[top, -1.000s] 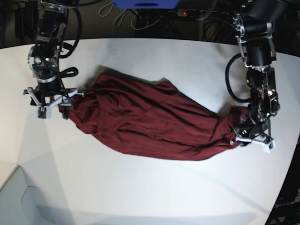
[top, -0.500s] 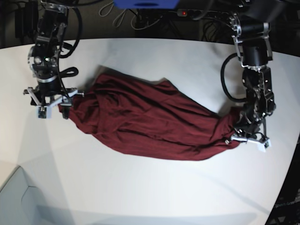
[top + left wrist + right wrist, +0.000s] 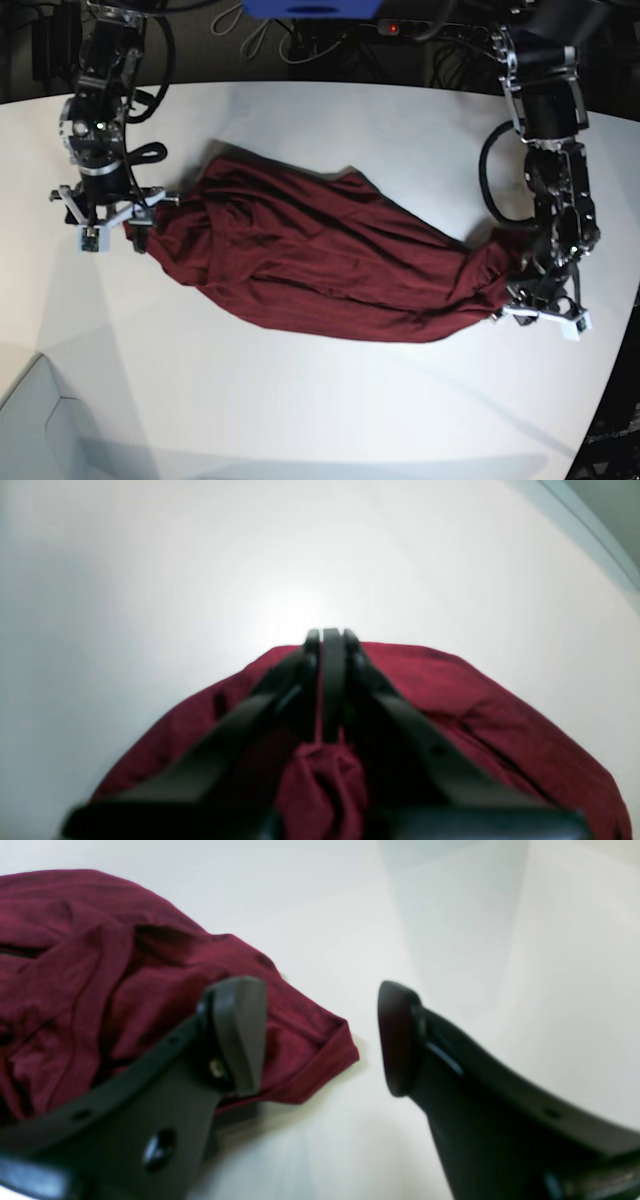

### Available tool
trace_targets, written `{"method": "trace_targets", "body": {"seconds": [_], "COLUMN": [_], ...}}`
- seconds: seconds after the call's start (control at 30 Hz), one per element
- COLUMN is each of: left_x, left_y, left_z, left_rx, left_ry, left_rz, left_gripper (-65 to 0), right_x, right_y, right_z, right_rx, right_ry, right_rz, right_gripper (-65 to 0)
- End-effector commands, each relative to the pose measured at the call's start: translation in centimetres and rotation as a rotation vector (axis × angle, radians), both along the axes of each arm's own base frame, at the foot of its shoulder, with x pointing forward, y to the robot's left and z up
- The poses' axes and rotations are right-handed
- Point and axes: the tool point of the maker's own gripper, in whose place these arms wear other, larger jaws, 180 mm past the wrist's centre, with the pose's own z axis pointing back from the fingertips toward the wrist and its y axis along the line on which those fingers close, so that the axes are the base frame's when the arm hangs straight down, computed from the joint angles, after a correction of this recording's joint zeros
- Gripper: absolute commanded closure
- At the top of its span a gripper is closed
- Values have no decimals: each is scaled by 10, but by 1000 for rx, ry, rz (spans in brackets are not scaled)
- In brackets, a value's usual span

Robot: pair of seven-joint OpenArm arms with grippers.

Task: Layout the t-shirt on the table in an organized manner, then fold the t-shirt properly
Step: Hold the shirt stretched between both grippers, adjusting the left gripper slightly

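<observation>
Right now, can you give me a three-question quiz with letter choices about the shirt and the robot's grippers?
1. Where does the t-shirt lie?
A. on the white table
B. in a basket
C. on a chair

2. What colour is it?
A. blue
B. dark red
C. yellow

3. How is the left gripper?
A. wide open
B. out of view
C. shut on cloth

Key: 1 A, the cloth sprawls across the tabletop; 2 B, all views show maroon; 3 C, its fingers meet with fabric bunched between them, while the right gripper gapes empty.

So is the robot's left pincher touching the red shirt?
Touching. In the left wrist view the left gripper is shut, with a bunch of the t-shirt pinched between its fingers.
</observation>
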Motion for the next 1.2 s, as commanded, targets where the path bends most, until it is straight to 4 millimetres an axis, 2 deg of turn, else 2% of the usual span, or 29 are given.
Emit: {"method": "trace_targets", "body": {"seconds": [0.0,0.13,0.2,0.3,0.57,0.63,0.67,0.73,0.83,1.03,1.17], "left_x": [10,6,4,2,-5,-5,-5,-5,-1,1,8], "left_y": [14,17,18,18,19,19,18,18,21,22,20], "left_z": [20,5,-1,-5,-31,-32,-32,-32,-24,-19,8], "left_rx": [28,20,8,9,-15,-15,-16,-22,-11,-3,20], "left_ry": [-51,-17,-3,9,78,80,80,78,40,15,-53], "left_rz": [13,24,30,31,43,41,40,43,52,60,44], "left_gripper": [-77,-246,-293,-303,-301,-278,-245,-163,-2,0,-2], "right_x": [6,5,5,5,4,4,4,4,4,5,4], "right_y": [-2,-2,-2,-3,-3,-3,-3,-3,-3,-2,-3], "right_z": [15,15,15,14,14,14,14,14,14,14,14], "right_rx": [-11,-11,-11,-11,-11,-11,-12,-11,-11,-11,-12], "right_ry": [-56,-54,-54,-53,-50,-50,-50,-48,-48,-50,-50], "right_rz": [2,1,1,-1,-1,-1,-2,-3,-1,1,-1], "right_gripper": [-359,-359,-359,-359,-359,-359,-359,-359,-359,-359,-359]}}
